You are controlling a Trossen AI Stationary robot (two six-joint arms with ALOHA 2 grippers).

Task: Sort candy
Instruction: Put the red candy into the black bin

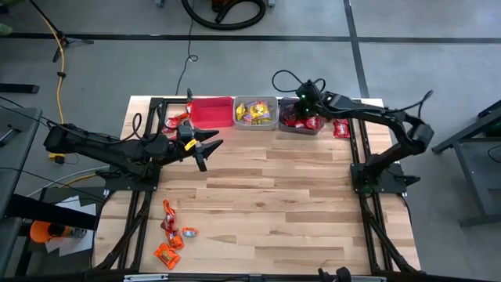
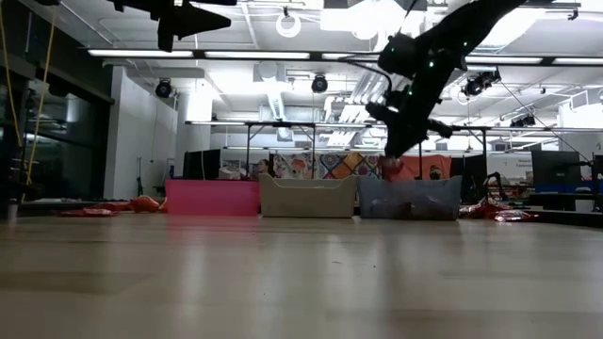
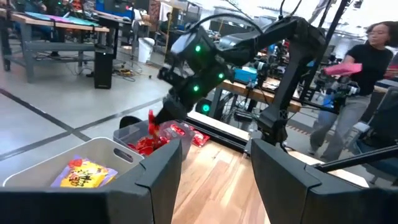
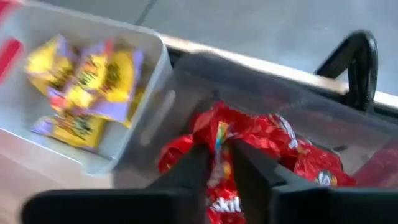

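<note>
The right gripper (image 4: pixel 219 163) hangs over the dark bin (image 1: pixel 300 124) at the table's far edge, its fingers parting around a red candy packet (image 4: pixel 217 146), likely to drop it among the reds there. The grey bin (image 1: pixel 257 112) holds yellow packets; the red bin (image 1: pixel 211 112) looks empty. The left gripper (image 1: pixel 205 146) waits released, left of centre. Unsorted candy (image 1: pixel 171 233) lies near-left.

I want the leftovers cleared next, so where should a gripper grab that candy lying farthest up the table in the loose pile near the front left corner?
Probably from straight above, pinching across the narrow middle of the red-orange packet. It lies flat on the table, long and slim, its near end touching the packet below it, but leaving room for fingers on both long sides. The left gripper hovers nearest, open.
</note>
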